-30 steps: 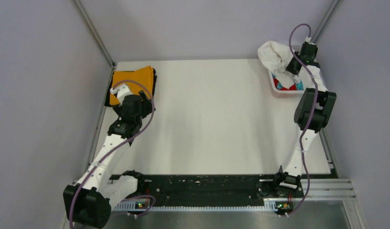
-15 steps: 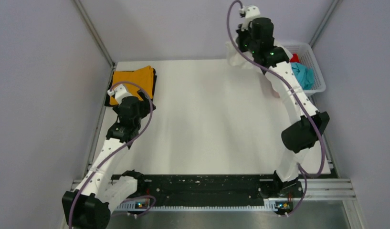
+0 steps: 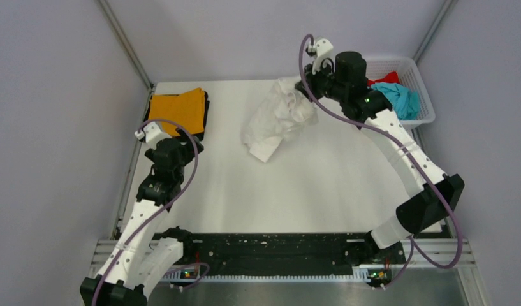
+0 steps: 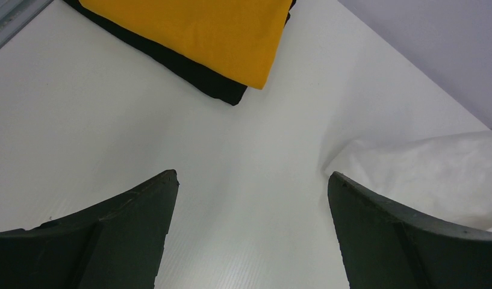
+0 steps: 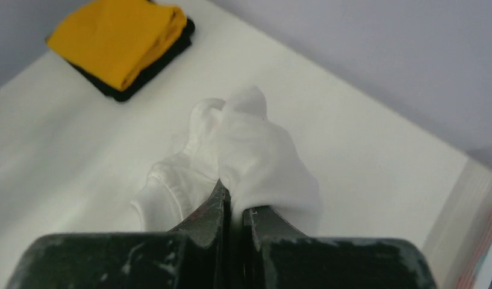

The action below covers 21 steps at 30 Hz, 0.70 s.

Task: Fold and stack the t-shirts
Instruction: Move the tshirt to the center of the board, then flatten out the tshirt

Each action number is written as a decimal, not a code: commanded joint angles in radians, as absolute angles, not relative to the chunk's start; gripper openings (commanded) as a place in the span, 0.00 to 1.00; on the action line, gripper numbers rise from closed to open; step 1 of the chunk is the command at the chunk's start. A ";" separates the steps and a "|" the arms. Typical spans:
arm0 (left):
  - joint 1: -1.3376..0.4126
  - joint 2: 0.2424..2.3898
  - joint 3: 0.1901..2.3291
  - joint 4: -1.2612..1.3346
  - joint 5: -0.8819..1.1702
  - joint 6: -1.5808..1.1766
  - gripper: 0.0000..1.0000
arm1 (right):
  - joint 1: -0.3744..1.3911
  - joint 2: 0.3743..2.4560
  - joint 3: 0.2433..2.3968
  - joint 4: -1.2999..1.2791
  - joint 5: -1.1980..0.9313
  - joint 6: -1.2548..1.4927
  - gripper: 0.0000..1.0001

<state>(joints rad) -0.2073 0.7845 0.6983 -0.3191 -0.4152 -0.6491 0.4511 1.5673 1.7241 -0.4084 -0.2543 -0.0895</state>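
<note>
My right gripper [image 3: 303,89] is shut on a bunched part of the large white t-shirt [image 3: 277,118], which hangs crumpled down to the table at the far middle. The right wrist view shows the white cloth [image 5: 243,150] pinched between the closed fingers [image 5: 234,201]. A folded orange t-shirt [image 3: 178,109] lies on a folded black one [image 3: 206,120] at the far left. My left gripper [image 4: 252,177] is wide open above bare table, just in front of that stack [image 4: 201,30], holding nothing. A teal t-shirt [image 3: 401,99] and a red one [image 3: 386,78] sit in the basket.
The white mesh basket [image 3: 426,102] stands at the far right corner. Grey walls with metal rails close the table on the left, right and back. A black rail runs along the near edge [image 3: 270,245] by the arm bases.
My right arm has pulled the white t-shirt out of the basket and swung it left over the table. My left arm has barely moved.
</note>
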 commanded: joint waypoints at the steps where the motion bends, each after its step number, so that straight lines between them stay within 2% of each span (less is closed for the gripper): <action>1: -0.202 0.796 0.687 -0.317 -0.414 -0.673 0.99 | 0.441 1.394 1.423 -0.356 -0.072 0.010 0.03; 4: -0.202 0.848 0.688 -0.311 -0.360 -0.683 0.99 | 0.377 1.309 1.192 -0.386 0.035 0.124 0.13; 5: -0.202 0.869 0.688 -0.301 -0.327 -0.686 0.99 | 0.350 1.300 1.139 -0.403 0.089 0.158 0.26; 7: -0.202 0.924 0.687 -0.270 -0.258 -0.687 0.99 | 0.308 1.304 1.077 -0.465 0.270 0.253 0.67; 8: -0.202 0.953 0.688 -0.251 -0.222 -0.683 0.99 | 0.299 1.306 1.066 -0.504 0.384 0.298 0.81; 9: -0.202 0.989 0.692 -0.236 -0.175 -0.683 0.99 | 0.298 1.305 1.061 -0.539 0.474 0.348 0.88; 12: -0.202 1.106 0.728 -0.217 -0.062 -0.681 0.99 | 0.298 1.259 1.021 -0.571 0.543 0.421 0.98; 21: -0.205 1.504 0.940 -0.170 0.167 -0.673 0.99 | 0.297 1.093 0.809 -0.396 0.209 0.360 0.99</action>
